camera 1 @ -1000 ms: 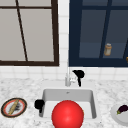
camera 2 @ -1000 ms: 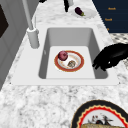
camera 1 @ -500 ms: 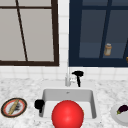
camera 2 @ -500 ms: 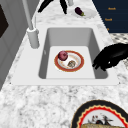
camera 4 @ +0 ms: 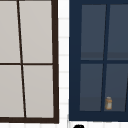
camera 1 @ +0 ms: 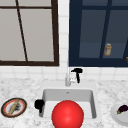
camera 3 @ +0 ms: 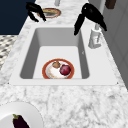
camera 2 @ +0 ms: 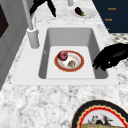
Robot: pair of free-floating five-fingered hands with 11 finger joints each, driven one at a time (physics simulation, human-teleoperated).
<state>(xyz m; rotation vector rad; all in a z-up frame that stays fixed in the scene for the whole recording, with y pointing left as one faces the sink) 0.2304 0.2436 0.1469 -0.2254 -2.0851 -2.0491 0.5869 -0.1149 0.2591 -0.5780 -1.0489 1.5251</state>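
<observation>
My left hand (camera 1: 39, 104) hovers over the sink's (camera 1: 47, 93) front left rim, fingers relaxed and pointing down, holding nothing; it shows at the front rim (camera 2: 110, 57) and far off (camera 3: 35, 10). My right hand (camera 1: 77, 72) hangs beside the faucet (camera 1: 67, 78) at the back, fingers loose and drooping, also empty (camera 3: 90, 14) (camera 2: 42, 4). In the basin lies a red-rimmed plate (camera 2: 58, 67) carrying a dark red round fruit (camera 2: 63, 55) and a small brownish lump (camera 2: 71, 63). A big red sphere (camera 1: 67, 115) covers the sink's front in the front view.
A patterned plate (camera 1: 5, 111) with a long brownish-yellow item sits on the left counter. A white plate (camera 1: 115, 117) with an eggplant (camera 1: 122, 109) sits on the right counter. A small bottle (camera 1: 108, 49) stands behind the dark window. Marble counter surrounds the sink.
</observation>
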